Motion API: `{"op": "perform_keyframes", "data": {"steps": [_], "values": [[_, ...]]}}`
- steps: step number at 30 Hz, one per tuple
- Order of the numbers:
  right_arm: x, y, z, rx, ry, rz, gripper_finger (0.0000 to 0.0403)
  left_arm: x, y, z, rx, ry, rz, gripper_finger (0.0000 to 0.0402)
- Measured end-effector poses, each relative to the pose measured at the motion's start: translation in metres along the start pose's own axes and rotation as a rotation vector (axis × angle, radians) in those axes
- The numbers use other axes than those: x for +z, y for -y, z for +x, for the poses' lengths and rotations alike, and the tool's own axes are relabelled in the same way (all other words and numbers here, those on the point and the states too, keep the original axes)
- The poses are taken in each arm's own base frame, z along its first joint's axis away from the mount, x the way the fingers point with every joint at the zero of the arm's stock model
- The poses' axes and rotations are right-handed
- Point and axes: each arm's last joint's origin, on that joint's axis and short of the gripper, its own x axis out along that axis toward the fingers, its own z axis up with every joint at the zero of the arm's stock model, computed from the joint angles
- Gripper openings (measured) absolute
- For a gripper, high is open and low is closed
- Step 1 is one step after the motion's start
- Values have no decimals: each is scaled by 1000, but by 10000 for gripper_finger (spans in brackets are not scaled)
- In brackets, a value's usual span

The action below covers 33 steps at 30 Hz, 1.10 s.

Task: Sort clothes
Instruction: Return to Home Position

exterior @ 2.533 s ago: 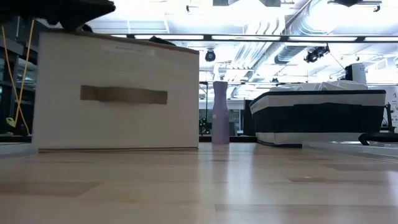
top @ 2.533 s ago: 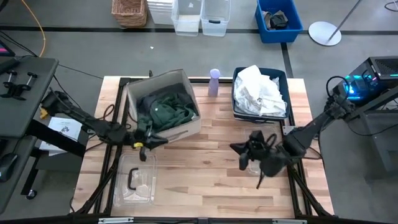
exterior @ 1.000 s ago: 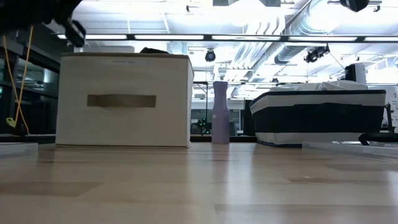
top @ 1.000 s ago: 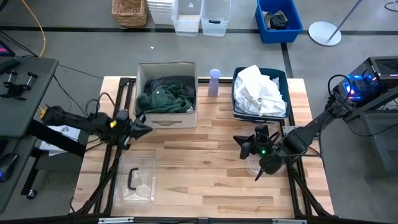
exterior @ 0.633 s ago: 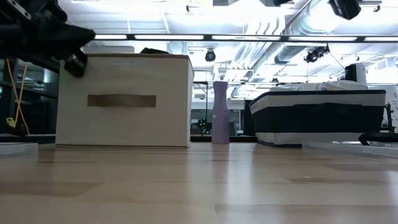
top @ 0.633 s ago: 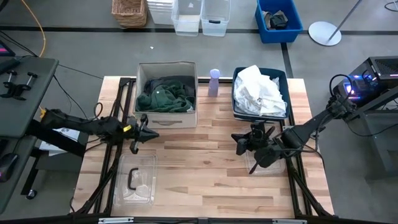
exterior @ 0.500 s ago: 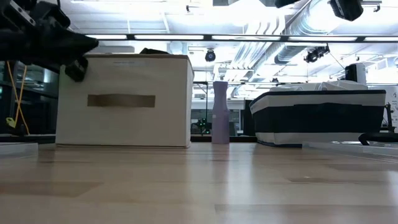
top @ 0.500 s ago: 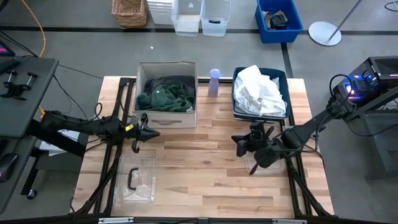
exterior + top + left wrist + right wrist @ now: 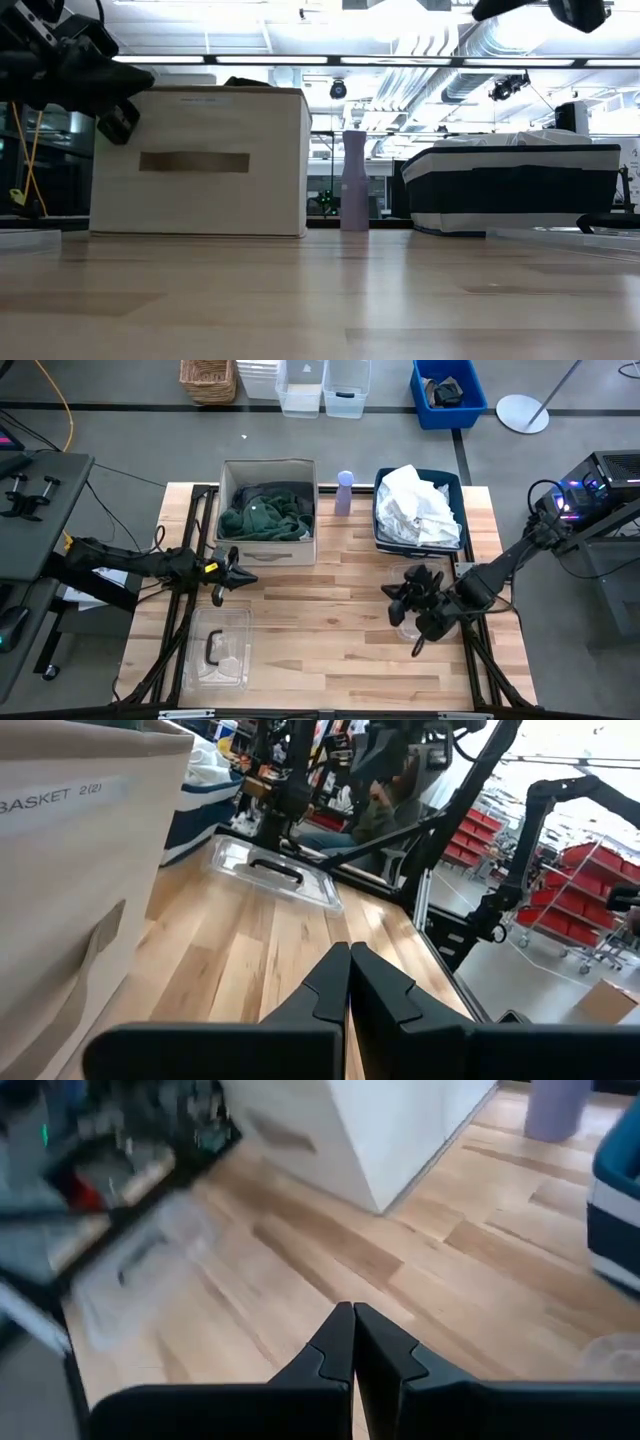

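clothes in dark green (image 9: 262, 520) fill the beige box (image 9: 268, 552), white clothes (image 9: 418, 505) the blue bin (image 9: 416, 548), while left gripper (image 9: 350, 952) and right gripper (image 9: 353, 1312) hover over the worktop (image 9: 320, 620) (both narrow, fingers pressed together, holding nothing).

Two dark, slender jointed arms (image 9: 130, 558); left hand (image 9: 240, 574) yellow-tagged; black tapered fingers (image 9: 322, 988).

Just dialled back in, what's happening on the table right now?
Nothing is held. Both hands are shut and empty. The left hand hangs near the front corner of the beige fabric box, which holds the dark green garment. The right hand hovers above the wooden table in front of the dark blue and white fabric bin piled with white clothes.
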Motion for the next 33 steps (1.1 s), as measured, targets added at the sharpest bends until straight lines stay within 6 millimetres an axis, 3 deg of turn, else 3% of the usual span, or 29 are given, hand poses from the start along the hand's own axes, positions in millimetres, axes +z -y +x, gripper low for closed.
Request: {"op": "perform_keyframes", "data": {"steps": [4, 8, 11, 16, 20, 23, 27, 33], "values": [[-3, 9, 4, 119, -81, -142, 0, 0, 0, 0, -1, 1, 0, 1], [-18, 30, 18, 545, -130, -135, 0, 0, 0, 0, -1, 1, 0, 1], [-26, 63, 31, 739, -61, -143, 0, 0, 0, 0, 0, -2, -1, 1], [-28, 125, 51, 692, 175, -155, 0, -1, 0, 0, 3, -7, 0, 1], [-24, 154, 49, 750, 389, -128, 0, -1, 0, 0, 5, -12, 0, 1], [-22, 165, 46, 759, 489, -133, 0, -1, 0, 0, 5, -12, 0, 1], [-24, 169, 49, 717, 474, -272, 0, -1, 0, 0, 5, -14, 1, 1], [-40, 182, 64, 446, 348, -456, 0, -1, -1, 0, 5, -14, 1, 1]]}}
